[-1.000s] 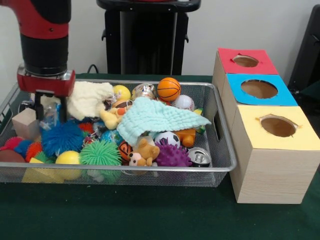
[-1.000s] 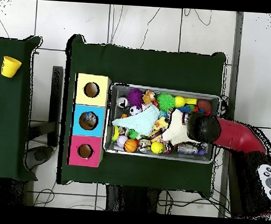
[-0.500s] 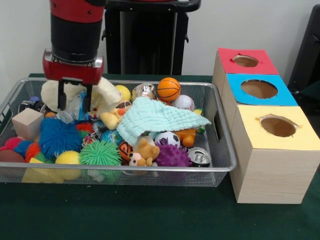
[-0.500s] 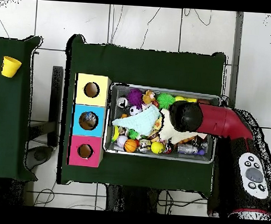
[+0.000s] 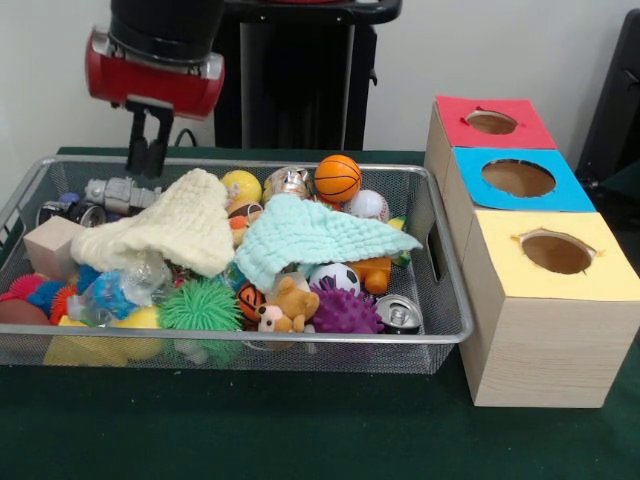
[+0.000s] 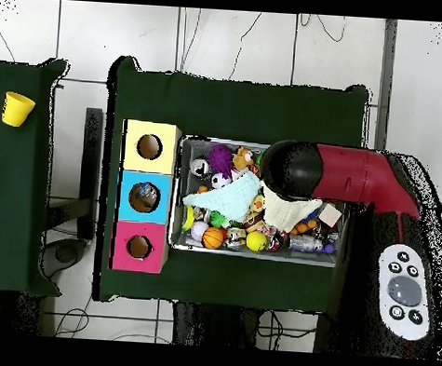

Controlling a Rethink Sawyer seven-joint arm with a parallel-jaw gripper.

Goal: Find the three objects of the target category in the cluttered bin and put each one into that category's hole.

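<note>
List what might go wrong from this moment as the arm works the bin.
1. The cream cloth and mint cloth cover much of the wire bin, so targets may stay hidden.
2. The end effector looks closed and empty above the bin; another dig may just drag cloth again.
3. The basketball sits high on the pile and could get knocked off it.

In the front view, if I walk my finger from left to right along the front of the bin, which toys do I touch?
Yellow ball → green spiky ball → little teddy bear → purple spiky ball → soda can.
</note>
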